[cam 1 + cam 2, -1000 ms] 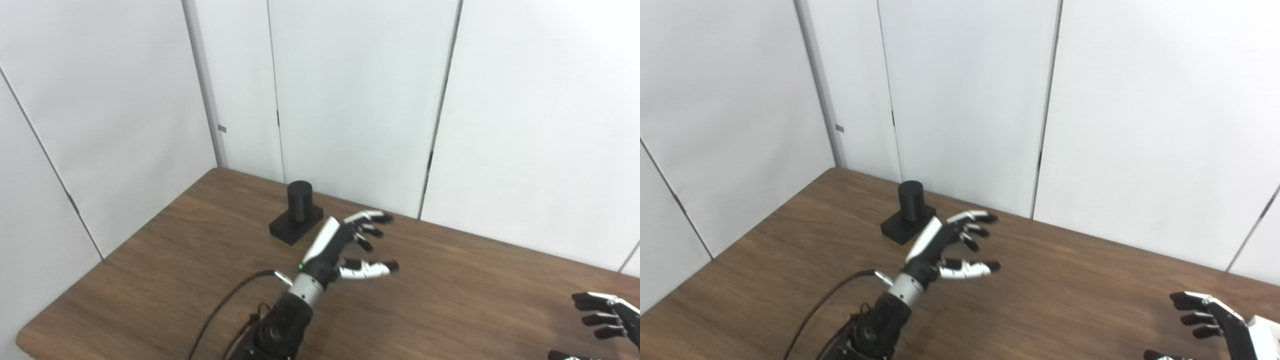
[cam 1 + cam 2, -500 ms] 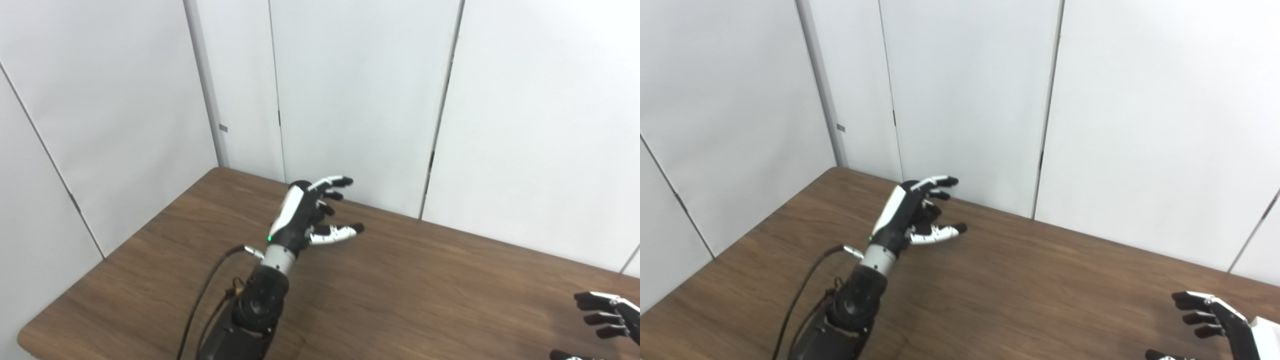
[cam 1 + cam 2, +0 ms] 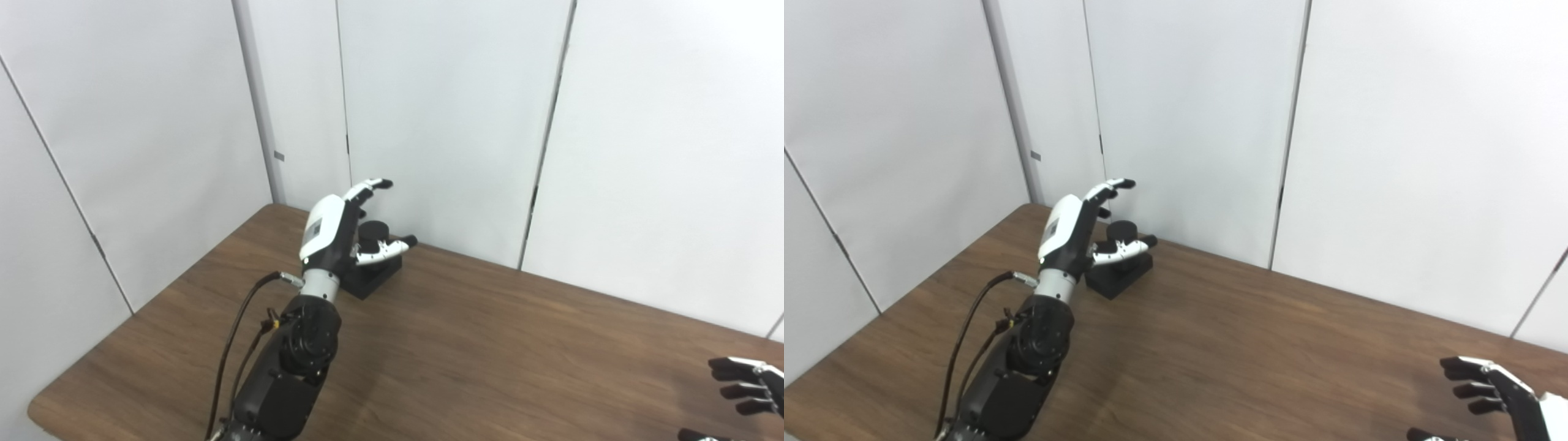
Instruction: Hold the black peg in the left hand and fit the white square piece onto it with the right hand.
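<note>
Left and right eye views of the wooden table (image 3: 490, 343) set in a corner of white wall panels (image 3: 447, 110).

Hidden or cut off: the black peg (image 3: 373, 231) stands upright on its square black base (image 3: 376, 280) near the table's far left corner, but the left hand (image 3: 334, 229) covers much of it. Only the top of the cylinder, a strip of its side and the right part of the base show. The right hand (image 3: 1497, 392) lies at the lower right corner of both views and is cut by the picture's edge. In the left eye view only its dark fingertips (image 3: 732, 375) and a short stretch of fingers appear; the right eye view shows a little more of the fingers and a sliver of the white back. The white square piece does not appear in either view.

Hands: the left hand is raised at the peg with its white back toward the cameras. Its fingers are spread and curved above and behind the cylinder's top, and its thumb (image 3: 386, 250) reaches across the front of the cylinder. Whether any finger or the thumb touches the peg cannot be told; the fingers are not closed round it. The right hand hovers low over the table's near right part, well apart from the peg, with fingers apart and lightly curled, holding nothing visible. A black cable (image 3: 236, 343) loops beside the left forearm.
</note>
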